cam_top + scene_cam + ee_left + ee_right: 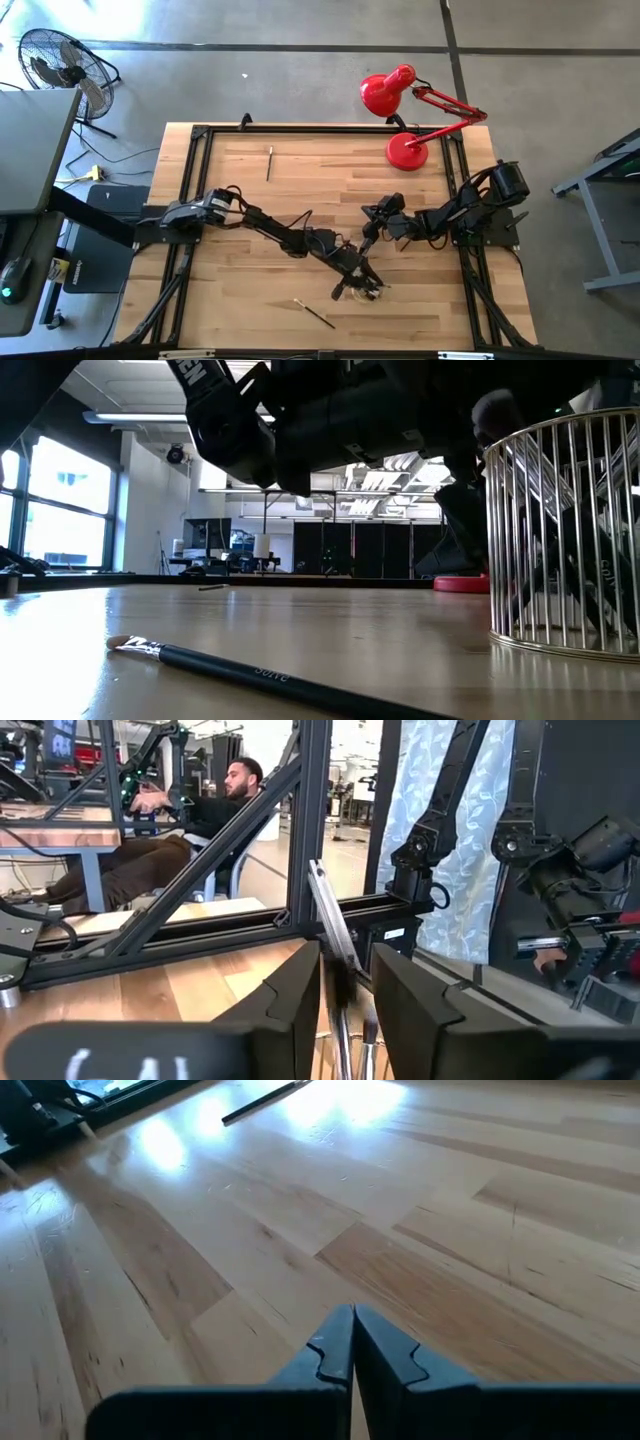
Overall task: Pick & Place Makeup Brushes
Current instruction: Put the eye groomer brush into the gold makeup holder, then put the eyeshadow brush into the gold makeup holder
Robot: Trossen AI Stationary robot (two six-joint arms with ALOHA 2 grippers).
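My left gripper (358, 282) hangs over a wire cup (368, 291) near the table's near edge; in the low view the cup (566, 540) stands upright at the right. In the left wrist view its fingers (296, 1005) are slightly apart, and a thin brush with a silvery shaft (331, 920) stands tilted in the gap; more brush shafts (369, 1042) show below. One dark brush (316, 314) lies flat near the near edge, pale tip first in the low view (250, 672). Another brush (269, 163) lies toward the far edge. My right gripper (372, 232) is shut above bare wood (350, 1345).
A red desk lamp (408, 112) stands on the far right corner. Black frame rails (190, 190) run along the table's sides. A fan (62, 70) stands off the table to the far left. A person (195, 825) sits beyond the table.
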